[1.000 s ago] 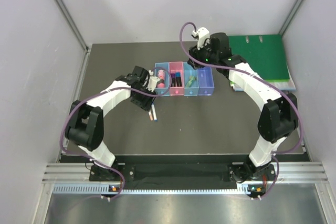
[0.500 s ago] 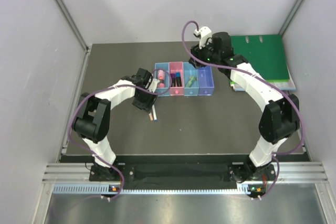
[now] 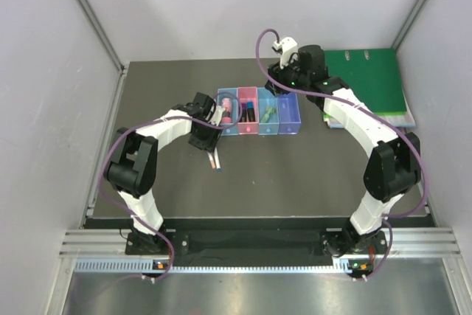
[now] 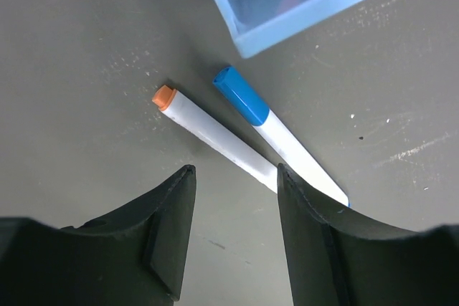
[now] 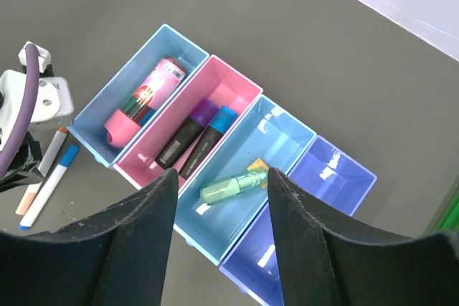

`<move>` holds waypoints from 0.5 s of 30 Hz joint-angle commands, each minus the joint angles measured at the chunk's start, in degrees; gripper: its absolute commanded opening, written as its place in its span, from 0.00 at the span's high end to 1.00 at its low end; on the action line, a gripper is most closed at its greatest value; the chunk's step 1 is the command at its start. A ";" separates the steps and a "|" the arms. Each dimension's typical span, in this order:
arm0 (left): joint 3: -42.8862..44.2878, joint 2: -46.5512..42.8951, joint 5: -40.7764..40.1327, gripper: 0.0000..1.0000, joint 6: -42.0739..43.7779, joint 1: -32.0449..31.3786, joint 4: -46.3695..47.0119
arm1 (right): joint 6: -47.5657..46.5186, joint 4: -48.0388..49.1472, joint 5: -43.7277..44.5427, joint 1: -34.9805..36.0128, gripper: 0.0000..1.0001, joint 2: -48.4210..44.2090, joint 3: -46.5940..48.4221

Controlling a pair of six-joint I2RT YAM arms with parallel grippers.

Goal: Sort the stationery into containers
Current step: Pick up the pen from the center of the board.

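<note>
Two thin white pens, one orange-capped (image 4: 215,137) and one blue-capped (image 4: 276,134), lie side by side on the dark table just near of the light blue bin (image 4: 315,12). My left gripper (image 4: 234,171) is open and empty, low over their far ends; in the top view it (image 3: 207,142) sits above the pens (image 3: 214,160). My right gripper (image 5: 221,173) is open and empty, high over the four bins. The light blue bin (image 5: 100,102) holds the thick pink marker (image 5: 143,98). The pink bin (image 5: 244,80) holds two black markers (image 5: 197,137). The blue bin (image 5: 290,123) holds the mint green marker (image 5: 233,188) and tan eraser (image 5: 252,175). The violet-blue bin (image 5: 330,177) holds nothing.
The large green ring binder (image 3: 369,79) lies at the back right, next to the right arm. The bins (image 3: 258,113) stand in a row at the table's middle back. Grey walls close in the table on left, back and right.
My left gripper has moved slightly down over the two white pens. The right gripper has barely shifted.
</note>
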 commanded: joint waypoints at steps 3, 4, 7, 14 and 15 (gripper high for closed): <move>-0.17 0.34 -0.84 0.46 -0.81 0.11 1.97 | 0.77 1.87 -0.86 -0.70 0.47 -3.05 -0.56; -0.43 0.34 -1.37 0.47 -0.81 0.11 2.41 | 0.77 1.95 -0.95 -0.70 0.47 -3.14 -0.65; -1.23 0.51 -2.24 0.48 -0.98 0.11 3.03 | 1.12 2.04 -1.21 -0.70 0.47 -3.22 -0.74; -3.16 0.86 -3.92 0.50 -1.51 0.03 3.46 | 1.56 2.04 -1.39 -0.79 0.47 -3.49 -0.65; -3.34 0.95 -4.01 0.51 -1.51 0.03 3.38 | 1.65 2.04 -1.56 -0.70 0.47 -3.58 -0.65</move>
